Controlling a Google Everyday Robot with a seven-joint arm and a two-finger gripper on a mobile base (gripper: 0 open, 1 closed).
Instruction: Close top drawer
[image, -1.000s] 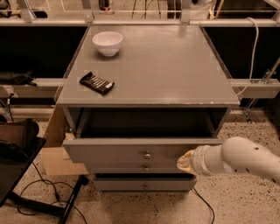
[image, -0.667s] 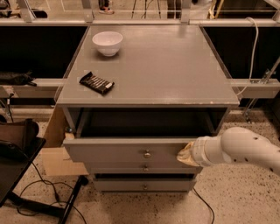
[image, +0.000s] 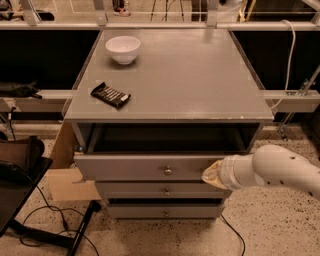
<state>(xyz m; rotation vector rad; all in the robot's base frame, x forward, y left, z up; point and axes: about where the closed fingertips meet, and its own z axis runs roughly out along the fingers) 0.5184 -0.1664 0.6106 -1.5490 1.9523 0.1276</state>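
Note:
The top drawer (image: 145, 167) of the grey cabinet stands pulled out, its dark interior open to view under the cabinet top. Its flat grey front carries a small round metal knob (image: 168, 171) at centre. My gripper (image: 212, 173) comes in from the right on a white arm and rests against the right part of the drawer front, right of the knob. Two other knobbed drawers sit below, less far out.
On the cabinet top (image: 200, 75) lie a white bowl (image: 123, 48) at the back left and a dark snack bar (image: 110, 95) near the left edge. A black stand and cables (image: 30, 200) occupy the floor at left. A cardboard box (image: 67, 182) sits beside the cabinet.
My arm has moved slightly toward the cabinet, with the gripper still at the drawer front. The drawer looks a little less far out than before.

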